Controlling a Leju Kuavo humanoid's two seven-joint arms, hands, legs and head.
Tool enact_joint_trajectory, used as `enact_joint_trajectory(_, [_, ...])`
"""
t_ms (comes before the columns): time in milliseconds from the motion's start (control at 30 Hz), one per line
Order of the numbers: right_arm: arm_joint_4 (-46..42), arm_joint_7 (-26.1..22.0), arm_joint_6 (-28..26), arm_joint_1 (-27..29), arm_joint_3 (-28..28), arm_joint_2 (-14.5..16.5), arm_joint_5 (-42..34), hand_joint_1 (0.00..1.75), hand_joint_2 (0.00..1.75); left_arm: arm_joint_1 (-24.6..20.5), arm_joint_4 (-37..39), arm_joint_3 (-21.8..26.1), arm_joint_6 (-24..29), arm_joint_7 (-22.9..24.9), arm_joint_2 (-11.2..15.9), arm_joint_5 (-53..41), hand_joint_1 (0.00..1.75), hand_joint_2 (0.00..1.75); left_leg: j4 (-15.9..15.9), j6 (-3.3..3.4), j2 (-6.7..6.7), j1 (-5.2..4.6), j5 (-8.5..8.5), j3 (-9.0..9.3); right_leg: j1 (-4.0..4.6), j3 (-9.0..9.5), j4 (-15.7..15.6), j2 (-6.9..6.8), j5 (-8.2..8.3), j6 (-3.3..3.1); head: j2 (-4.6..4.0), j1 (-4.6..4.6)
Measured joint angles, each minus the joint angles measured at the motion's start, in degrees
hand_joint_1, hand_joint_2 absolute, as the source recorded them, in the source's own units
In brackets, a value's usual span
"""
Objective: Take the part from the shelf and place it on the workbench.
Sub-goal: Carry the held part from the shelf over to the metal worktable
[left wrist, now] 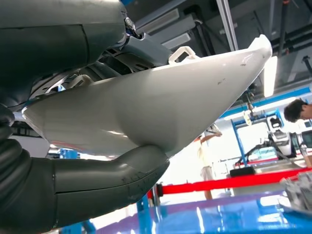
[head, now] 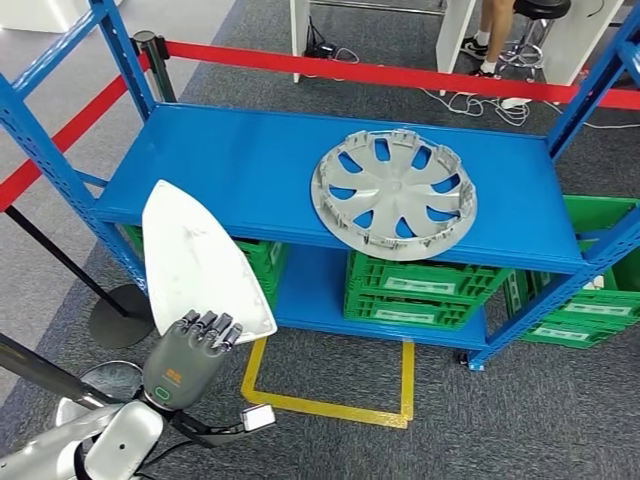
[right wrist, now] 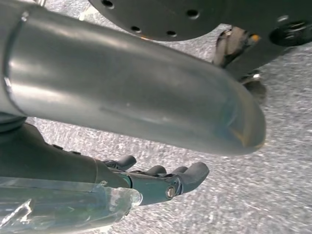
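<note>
A white part (head: 198, 258), flat and pointed like an iron's sole, is held by the left hand (head: 189, 355) at 7 o'clock in the head view; dark fingers (head: 207, 326) are hooked over its broad near edge, and its tip is directed toward 11 o'clock, overlapping the front edge of the blue shelf (head: 241, 170); in the left wrist view the thumb (left wrist: 110, 178) is seen pressed under the part (left wrist: 154, 105). A grey hubcap (head: 394, 193) is seen lying flat on the shelf at 1 o'clock, well apart from the part. Green crates (head: 423, 290) are stored on the lower level; their contents cannot be made out. A yellow floor outline (head: 332, 405) is marked on carpet before the shelf. The right hand (right wrist: 165, 180) is seen above carpet, fingers extended, holding nothing.
</note>
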Motion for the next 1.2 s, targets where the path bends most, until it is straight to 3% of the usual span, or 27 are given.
enact_joint_trajectory(67, [0.0, 0.0, 0.0, -0.2, 0.0, 0.0, -0.1, 0.00, 0.00, 0.6, 0.0, 0.7, 0.0, -0.5, -0.1, 0.0, 1.75, 1.75, 0.1, -0.45, -0.07, -0.13, 1.17, -1.04, 0.16, 6.22, -8.6, 0.02, 0.09, -0.45, 0.00, -0.03])
enact_joint_trajectory(133, [0.0, 0.0, 0.0, -0.4, 0.0, 0.0, -0.1, 0.00, 0.00, 0.9, 0.0, 1.4, 0.1, -0.9, -0.2, 0.0, 1.75, 1.75, 0.0, -1.03, -0.06, -0.14, 2.43, -1.51, 0.42, 8.84, -13.6, 0.10, -1.15, -0.83, 0.00, -0.10])
enact_joint_trajectory(200, [0.0, 0.0, 0.0, -0.4, 0.0, 0.0, -0.1, 0.00, 0.00, 1.2, 0.0, 1.8, 0.2, -1.1, -0.3, 0.0, 1.75, 1.75, -0.1, -1.69, -0.11, -0.02, 2.96, -1.88, 0.40, 7.87, -13.9, 0.02, -0.46, -1.51, 0.00, -0.07])
enact_joint_trajectory(233, [0.0, 0.0, 0.0, -0.3, 0.0, 0.1, -0.1, 0.00, 0.00, 1.4, 0.0, 2.0, 0.3, -1.2, -0.3, 0.0, 1.75, 1.75, 0.5, -2.04, -0.16, 0.03, 1.68, -2.26, 0.31, 7.41, -13.9, -0.08, 0.16, -2.01, 0.00, -0.09])
enact_joint_trajectory(267, [0.0, 0.0, 0.0, -0.3, 0.0, 0.1, -0.1, 0.00, 0.00, 1.6, 0.0, 2.1, 0.3, -1.2, -0.4, 0.0, 1.75, 1.75, 2.3, -2.34, -0.21, 0.09, -0.79, -2.83, 0.19, 6.81, -13.9, -0.18, 0.94, -2.49, 0.00, -0.24])
enact_joint_trajectory(333, [0.0, 0.0, -0.1, -0.3, 0.0, 0.1, -0.1, 0.00, 0.00, 1.9, 0.0, 2.5, 0.4, -1.4, -0.4, 0.0, 1.75, 1.75, 9.0, -2.81, -0.24, 0.29, -7.32, -4.30, 0.15, 5.21, -13.7, -0.27, 2.48, -3.04, 0.00, -0.51])
enact_joint_trajectory(367, [0.0, 0.0, -0.1, -0.3, 0.0, 0.1, -0.1, 0.00, 0.00, 2.0, 0.0, 2.6, 0.5, -1.4, -0.5, 0.0, 1.75, 1.75, 12.8, -2.98, -0.24, 0.37, -9.39, -4.85, 0.16, 4.23, -13.6, -0.30, 3.19, -3.10, 0.00, -0.60])
enact_joint_trajectory(400, [0.0, 0.0, -0.1, -0.3, 0.0, 0.1, -0.1, 0.00, 0.00, 2.1, 0.0, 2.8, 0.5, -1.6, -0.6, 0.0, 1.75, 1.75, 15.6, -3.12, -0.24, 0.45, -9.87, -4.91, 0.14, 3.11, -13.3, -0.33, 3.84, -3.06, 0.00, -0.57])
enact_joint_trajectory(433, [0.0, 0.0, -0.1, -0.3, 0.0, 0.1, -0.1, 0.00, 0.00, 2.3, 0.0, 3.0, 0.6, -1.8, -0.6, 0.0, 1.75, 1.75, 16.8, -3.24, -0.24, 0.54, -8.92, -4.29, 0.10, 1.94, -12.9, -0.37, 4.41, -2.93, 0.00, -0.61])
enact_joint_trajectory(467, [0.0, 0.0, -0.1, -0.3, 0.0, 0.1, -0.2, 0.00, 0.00, 2.5, 0.0, 3.2, 0.6, -2.1, -0.6, 0.0, 1.75, 1.75, 16.2, -3.35, -0.23, 0.67, -7.27, -2.86, 0.01, 0.76, -12.5, -0.39, 4.94, -2.73, 0.00, -0.61])
enact_joint_trajectory(533, [0.0, 0.0, -0.1, -0.3, 0.0, 0.1, -0.2, 0.00, 0.00, 2.8, 0.0, 3.9, 0.6, -2.7, -0.7, 0.0, 1.75, 1.75, 10.0, -3.60, -0.25, 1.00, -5.39, 2.65, -0.05, -1.30, -11.6, -0.35, 5.96, -2.10, 0.00, -0.67])
enact_joint_trajectory(600, [0.0, 0.0, -0.2, -0.3, 0.0, 0.1, -0.2, 0.00, 0.00, 3.0, 0.0, 4.8, 0.7, -3.1, -0.8, 0.0, 1.75, 1.75, 2.5, -3.29, -0.37, 1.06, -6.93, 7.82, 0.03, -2.58, -11.1, -0.32, 7.14, -1.38, 0.00, -0.61])
enact_joint_trajectory(633, [0.0, 0.0, -0.2, -0.3, 0.0, 0.1, -0.2, 0.00, 0.00, 3.1, 0.0, 5.2, 0.7, -3.2, -0.9, 0.0, 1.75, 1.75, 0.4, -2.94, -0.42, 0.91, -7.62, 8.91, 0.04, -3.01, -11.1, -0.32, 7.82, -1.05, 0.00, -0.57])
enact_joint_trajectory(700, [0.0, 0.0, -0.3, -0.2, 0.0, 0.1, -0.3, 0.00, 0.00, 3.5, 0.0, 5.6, 0.7, -3.3, -0.9, 0.0, 1.75, 1.75, -0.1, -1.93, -0.31, 0.73, -7.16, 8.04, -0.17, -3.72, -11.2, -0.29, 8.63, -0.43, 0.00, -0.54])
enact_joint_trajectory(733, [0.0, 0.0, -0.3, 0.0, 0.0, 0.1, -0.3, 0.00, 0.00, 3.8, 0.0, 5.7, 0.7, -3.4, -0.9, 0.0, 1.75, 1.75, -0.1, -1.42, -0.21, 0.71, -6.61, 7.43, -0.24, -4.19, -10.7, -0.28, 7.53, -0.16, 0.00, -0.46])
enact_joint_trajectory(767, [0.0, 0.0, -0.3, 0.2, 0.0, 0.1, -0.3, 0.00, 0.00, 4.1, 0.0, 5.9, 0.8, -3.6, -0.9, 0.0, 1.75, 1.75, -0.1, -0.91, -0.11, 0.73, -5.96, 6.77, -0.29, -4.76, -9.0, -0.27, 5.26, 0.07, 0.00, -0.34])
enact_joint_trajectory(833, [0.1, 0.1, -0.3, 0.3, 0.0, 0.1, -0.3, 0.00, 0.00, 4.6, 0.0, 6.2, 0.8, -3.9, -1.0, 0.0, 1.75, 1.75, 0.0, -0.29, -0.04, 0.56, -4.66, 5.35, -0.29, -6.08, -2.7, -0.30, -0.98, 0.28, 0.00, -0.04])
enact_joint_trajectory(867, [0.1, 0.1, -0.3, 0.2, 0.0, 0.2, -0.3, 0.00, 0.00, 4.8, 0.0, 6.4, 0.9, -4.1, -1.1, 0.0, 1.75, 1.75, 0.0, -0.16, -0.02, 0.39, -3.97, 4.50, -0.26, -6.50, 1.0, -0.30, -3.04, 0.31, 0.00, 0.04])
enact_joint_trajectory(900, [0.1, 0.0, -0.3, 0.1, 0.0, 0.2, -0.3, 0.00, 0.00, 5.2, 0.0, 6.6, 0.9, -4.3, -1.1, 0.0, 1.75, 1.75, 0.0, -0.10, 0.00, 0.22, -3.25, 3.59, -0.21, -6.48, 3.8, -0.30, -3.53, 0.26, 0.00, 0.06])
enact_joint_trajectory(967, [0.1, 0.0, -0.4, 0.0, 0.0, 0.2, -0.4, 0.00, 0.00, 6.1, 0.0, 7.3, 1.2, -5.2, -1.4, 0.0, 1.75, 1.75, 0.0, -0.12, 0.01, -0.04, -1.87, 1.65, 0.03, -4.18, 4.7, -0.28, -0.63, -0.14, 0.00, 0.07])
enact_joint_trajectory(1000, [0.1, 0.0, -0.4, 0.0, 0.0, 0.2, -0.4, 0.00, 0.00, 6.7, 0.0, 7.8, 1.3, -6.1, -1.6, 0.0, 1.75, 1.75, 0.0, -0.19, -0.02, -0.12, -1.21, 0.81, 0.21, -1.77, 2.5, -0.25, 1.15, -0.51, 0.00, 0.05])
enact_joint_trajectory(1033, [0.1, 0.0, -0.4, -0.1, 0.0, 0.2, -0.4, 0.00, 0.00, 7.5, 0.0, 8.5, 1.4, -7.3, -1.8, 0.0, 1.75, 1.75, 0.1, -0.34, -0.06, -0.21, -0.62, 0.14, 0.43, 1.65, -1.4, -0.21, 1.56, -0.95, 0.00, 0.07])
enact_joint_trajectory(1100, [0.1, 0.0, -0.4, -0.3, 0.0, 0.2, -0.4, 0.00, 0.00, 9.1, 0.0, 10.7, 1.7, -9.7, -2.4, 0.0, 1.75, 1.75, 0.2, -0.79, -0.04, -0.37, 0.52, -0.51, 0.79, 8.03, -10.4, -0.16, -0.56, -1.60, 0.00, -0.01])
enact_joint_trajectory(1133, [0.1, 0.0, -0.4, -0.4, 0.0, 0.2, -0.4, 0.00, 0.00, 9.8, 0.0, 11.9, 1.8, -10.7, -2.7, 0.0, 1.75, 1.75, 0.1, -1.08, 0.00, -0.38, 1.02, -0.60, 0.94, 9.86, -13.4, -0.16, -1.80, -1.81, 0.00, -0.01])
enact_joint_trajectory(1200, [0.1, 0.0, -0.5, -0.3, 0.0, 0.2, -0.4, 0.00, 0.00, 10.7, 0.0, 13.8, 1.9, -11.6, -3.0, 0.0, 1.75, 1.75, 0.0, -1.70, 0.02, -0.27, 1.79, -0.73, 0.96, 9.96, -14.8, -0.20, -1.86, -2.30, 0.00, -0.03])
